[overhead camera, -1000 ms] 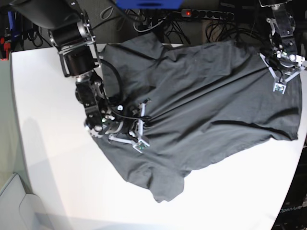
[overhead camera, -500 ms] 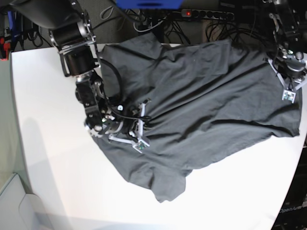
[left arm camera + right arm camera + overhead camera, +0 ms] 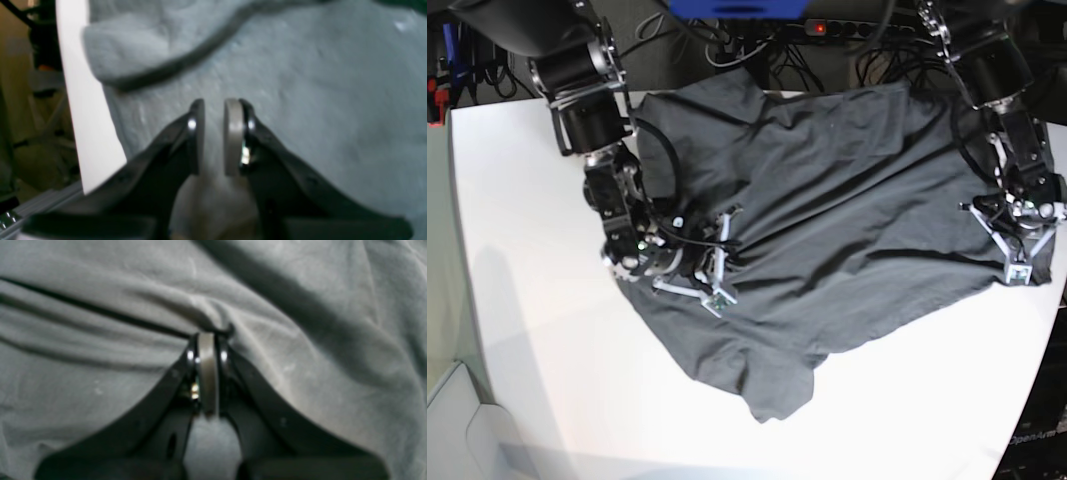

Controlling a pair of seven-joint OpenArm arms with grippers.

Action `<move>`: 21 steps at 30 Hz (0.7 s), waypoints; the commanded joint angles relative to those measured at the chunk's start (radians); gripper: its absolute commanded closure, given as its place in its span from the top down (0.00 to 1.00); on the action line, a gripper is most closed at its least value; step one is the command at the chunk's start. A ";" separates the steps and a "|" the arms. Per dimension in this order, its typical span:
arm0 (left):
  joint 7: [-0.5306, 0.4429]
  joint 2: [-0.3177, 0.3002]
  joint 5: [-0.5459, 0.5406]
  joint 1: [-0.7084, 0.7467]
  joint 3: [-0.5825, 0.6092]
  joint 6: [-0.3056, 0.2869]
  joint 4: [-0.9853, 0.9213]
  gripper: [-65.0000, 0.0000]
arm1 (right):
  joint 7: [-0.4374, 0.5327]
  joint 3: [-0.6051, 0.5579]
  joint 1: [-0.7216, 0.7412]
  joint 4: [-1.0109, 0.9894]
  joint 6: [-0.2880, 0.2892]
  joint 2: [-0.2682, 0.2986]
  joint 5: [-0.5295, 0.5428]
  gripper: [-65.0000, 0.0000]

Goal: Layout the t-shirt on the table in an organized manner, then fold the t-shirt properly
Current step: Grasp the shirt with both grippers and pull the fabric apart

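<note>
Across the upper middle of the table [image 3: 537,300], the t-shirt [image 3: 847,200] lies spread but rumpled, a dark charcoal sheet creased by long diagonal folds. One lobe of cloth trails toward the near edge in the base view, and the garment's far margin reaches the table's back rim, beside the cables [image 3: 757,45] and a power strip [image 3: 857,30].

On that view's left, the right gripper [image 3: 719,262] sits low on the shirt near its middle-left. Its wrist camera shows the two pads [image 3: 206,373] pressed together with a ridge of grey fabric pinched at their tips, the cloth [image 3: 300,340] drawn into taut creases that fan out from the pinch.

On the base view's right, the left gripper [image 3: 1023,262] hangs over the shirt's edge close to the table's right-hand rim. Its wrist camera shows the fingers [image 3: 232,136] parted by a narrow gap, with nothing between them and the fabric [image 3: 317,83] lying below. In that same view a folded hem [image 3: 133,53] lies next to a strip of bare white tabletop [image 3: 90,126].
</note>
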 commanded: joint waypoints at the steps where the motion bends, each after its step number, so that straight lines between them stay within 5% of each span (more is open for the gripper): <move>1: -0.038 -0.001 -0.007 -0.041 0.000 0.003 -0.016 0.16 | -0.033 0.000 0.011 0.006 -0.001 0.002 -0.012 0.00; 10: -0.124 0.020 -0.007 -0.064 0.001 0.011 -0.229 0.16 | -0.035 0.005 0.010 0.006 -0.001 0.015 -0.012 0.00; 21: -0.119 0.053 -0.007 0.134 0.004 0.002 -0.188 0.16 | -0.032 0.008 0.019 0.006 -0.003 0.074 -0.012 0.00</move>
